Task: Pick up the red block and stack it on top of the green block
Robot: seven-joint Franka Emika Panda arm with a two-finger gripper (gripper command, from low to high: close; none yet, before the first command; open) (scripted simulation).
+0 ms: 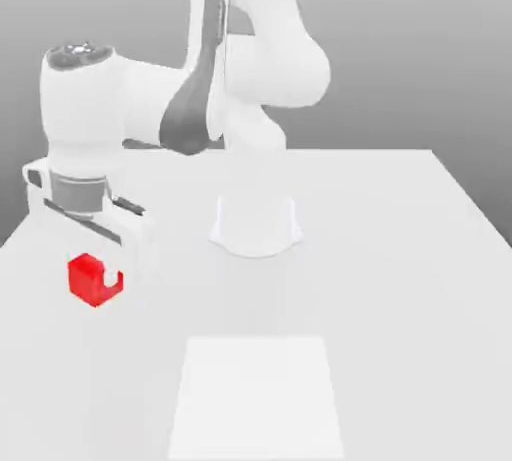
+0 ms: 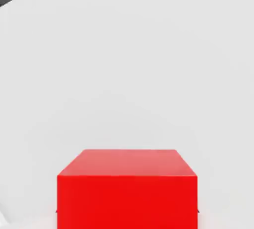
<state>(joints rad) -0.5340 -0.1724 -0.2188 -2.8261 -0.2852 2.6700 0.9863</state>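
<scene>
One red block (image 1: 94, 280) is seen at the exterior view's left, clasped between the fingers of the pincer (image 1: 98, 275), which is pressed shut upon it; the block appears lifted off the white desk (image 1: 400, 279). In the hand view the red block (image 2: 127, 188) sits squarely under the camera, so it lies directly below the hand. The green block cannot be placed, so the direction of the carry cannot be judged.

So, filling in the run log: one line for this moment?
gripper: shut on red block | block: at exterior view's left, above table
</scene>
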